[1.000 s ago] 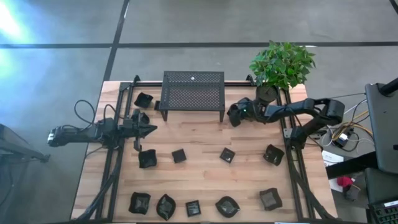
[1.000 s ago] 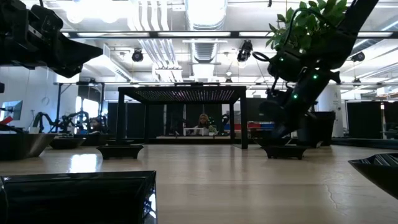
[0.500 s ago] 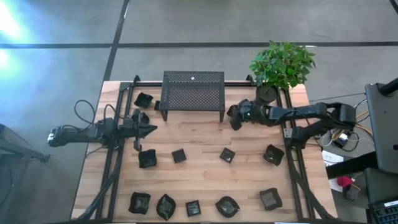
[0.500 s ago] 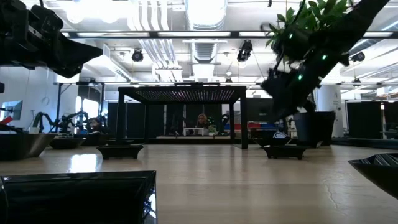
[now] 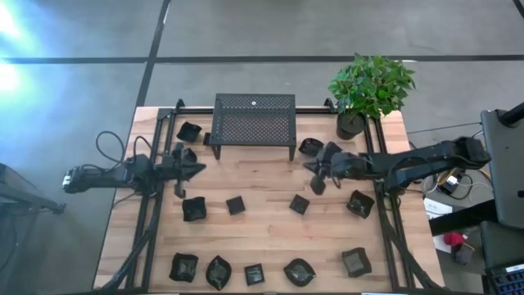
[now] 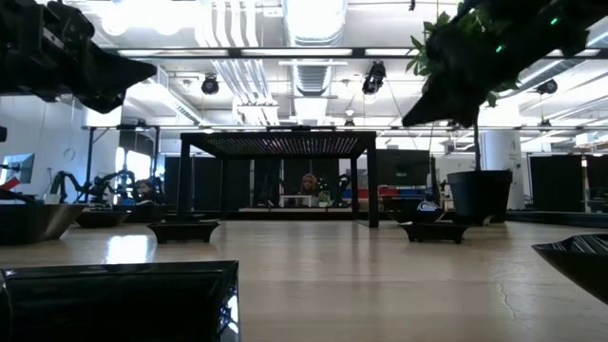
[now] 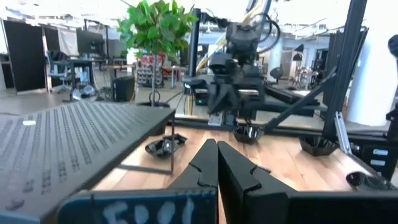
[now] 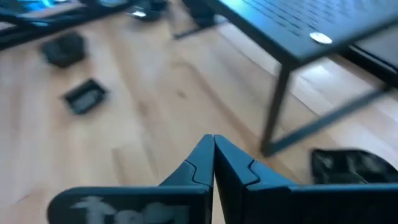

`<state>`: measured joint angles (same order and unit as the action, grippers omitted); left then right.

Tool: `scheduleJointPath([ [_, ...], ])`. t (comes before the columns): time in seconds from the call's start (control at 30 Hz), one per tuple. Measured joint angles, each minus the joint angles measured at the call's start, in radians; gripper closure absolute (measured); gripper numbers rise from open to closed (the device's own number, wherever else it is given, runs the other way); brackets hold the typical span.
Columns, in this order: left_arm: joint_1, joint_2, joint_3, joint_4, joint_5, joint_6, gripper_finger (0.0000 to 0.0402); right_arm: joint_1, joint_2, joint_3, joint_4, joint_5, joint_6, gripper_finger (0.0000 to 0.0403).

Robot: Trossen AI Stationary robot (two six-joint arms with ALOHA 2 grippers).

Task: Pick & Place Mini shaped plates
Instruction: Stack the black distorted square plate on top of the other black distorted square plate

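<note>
Several tiny glossy black plates lie flat on the wooden table. In the high view one plate (image 5: 309, 146) sits by the right leg of the black mesh stand (image 5: 254, 119). Others lie in a middle row (image 5: 236, 205) (image 5: 300, 204) and along the near edge (image 5: 254, 274). My right gripper (image 5: 318, 180) hovers shut above bare wood between the stand and the middle row. Its wrist view shows the shut fingers (image 8: 214, 163) and that plate (image 8: 348, 167) beside the stand's leg. My left gripper (image 5: 196, 170) is shut and held level near the stand's left leg (image 7: 217, 163).
A potted plant (image 5: 370, 86) stands at the far right corner. Black frame rails (image 5: 149, 213) (image 5: 385, 221) run down both sides of the table. Two plates (image 5: 189, 131) (image 5: 187, 154) lie by the left gripper. Bare wood lies in front of the stand.
My right gripper has risen and swung from beside the stand's right leg toward the near edge, while its arm has stretched out. The plate by that leg stays on the table where the gripper was.
</note>
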<state>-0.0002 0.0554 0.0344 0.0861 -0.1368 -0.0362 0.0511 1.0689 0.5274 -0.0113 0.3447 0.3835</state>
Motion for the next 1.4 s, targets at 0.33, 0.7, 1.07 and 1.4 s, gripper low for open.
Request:
scheduleJointPath([
  [0.33, 0.0, 0.085, 0.069, -0.084, -0.011, 0.006, 0.0401, 0.127, -0.119, 0.0, 0.002, 0.018, -0.072, 0.0394],
  [0.7, 0.0, 0.26, 0.135, -0.087, -0.023, 0.045, 0.0401, 0.128, -0.15, 0.001, -0.008, -0.185, -0.091, 0.0394],
  [1.07, 0.0, 0.296, 0.161, -0.086, -0.039, 0.047, 0.0401, 0.128, -0.15, 0.001, -0.008, -0.184, -0.074, 0.0385],
  [1.4, 0.0, 0.295, 0.165, -0.085, -0.048, 0.031, 0.0386, 0.128, -0.15, 0.001, -0.008, -0.159, -0.078, 0.0338],
])
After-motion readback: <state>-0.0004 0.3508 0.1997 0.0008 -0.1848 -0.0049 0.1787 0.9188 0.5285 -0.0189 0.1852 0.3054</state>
